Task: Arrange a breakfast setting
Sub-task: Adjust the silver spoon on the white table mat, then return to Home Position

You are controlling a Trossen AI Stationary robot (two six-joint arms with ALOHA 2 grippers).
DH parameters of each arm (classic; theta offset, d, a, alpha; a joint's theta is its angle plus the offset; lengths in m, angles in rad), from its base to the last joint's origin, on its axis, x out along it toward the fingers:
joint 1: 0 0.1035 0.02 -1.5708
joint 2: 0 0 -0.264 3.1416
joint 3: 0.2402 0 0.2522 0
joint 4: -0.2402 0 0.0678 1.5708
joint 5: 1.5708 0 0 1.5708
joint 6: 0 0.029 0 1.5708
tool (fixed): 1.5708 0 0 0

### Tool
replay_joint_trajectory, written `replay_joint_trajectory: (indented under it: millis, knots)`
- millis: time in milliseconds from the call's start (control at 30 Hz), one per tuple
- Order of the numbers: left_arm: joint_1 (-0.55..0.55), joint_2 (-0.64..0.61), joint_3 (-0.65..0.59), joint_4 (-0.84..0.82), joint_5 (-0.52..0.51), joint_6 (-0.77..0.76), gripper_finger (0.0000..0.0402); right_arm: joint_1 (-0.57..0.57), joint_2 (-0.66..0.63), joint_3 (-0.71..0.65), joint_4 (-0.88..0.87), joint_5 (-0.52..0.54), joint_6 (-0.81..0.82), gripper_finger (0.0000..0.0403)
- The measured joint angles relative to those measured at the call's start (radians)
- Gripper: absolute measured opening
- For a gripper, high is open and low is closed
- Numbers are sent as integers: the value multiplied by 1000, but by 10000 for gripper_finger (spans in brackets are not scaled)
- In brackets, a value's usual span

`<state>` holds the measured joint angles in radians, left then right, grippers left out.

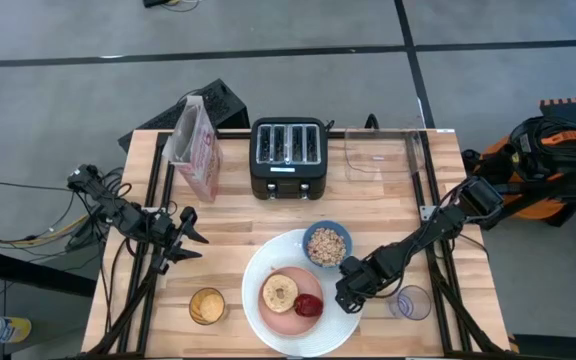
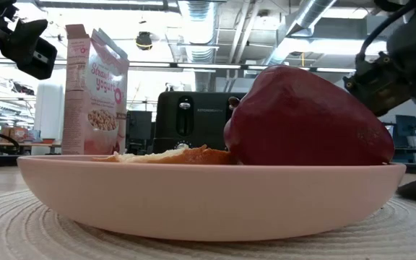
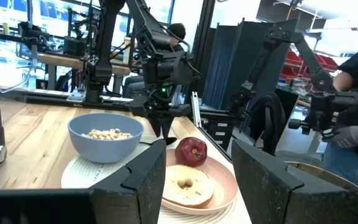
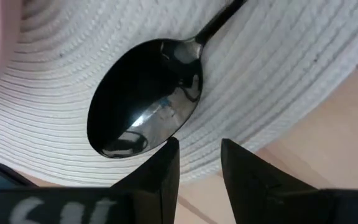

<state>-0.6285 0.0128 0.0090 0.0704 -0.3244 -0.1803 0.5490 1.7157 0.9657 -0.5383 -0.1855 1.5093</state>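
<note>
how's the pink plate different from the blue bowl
The pink plate is shallow and low-rimmed, while the blue bowl is deeper with taller walls. The pink plate holds a toasted bagel half and a red fruit; the blue bowl holds small pale cereal pieces. The pink plate sits near the middle of the large white placemat, the blue bowl at its far edge. Both are round and rest on that white placemat.

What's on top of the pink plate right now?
On the pink plate: a toasted bagel half and a small red fruit, side by side. Whatever lies beneath them is covered.
</note>
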Motion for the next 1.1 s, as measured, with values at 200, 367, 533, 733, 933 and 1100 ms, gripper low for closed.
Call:
replay_joint_trajectory:
  millis: [200,367,533,733,933,1100]
  knots:
    - [0,0,0,0,0,0,169,-3,0,0,25,2,-17,139]
    - [0,0,0,0,0,0,169,7,-66,0,1,4,-19,139]
    - [0,0,0,0,0,0,169,7,-208,0,-22,104,-129,139]
    - [0,0,0,0,0,0,169,-16,-411,0,-18,253,-415,139]
    - [0,0,0,0,0,0,169,-23,-616,-35,117,343,-831,139]
    - [0,0,0,0,0,0,169,-57,-820,-215,302,345,-984,139]
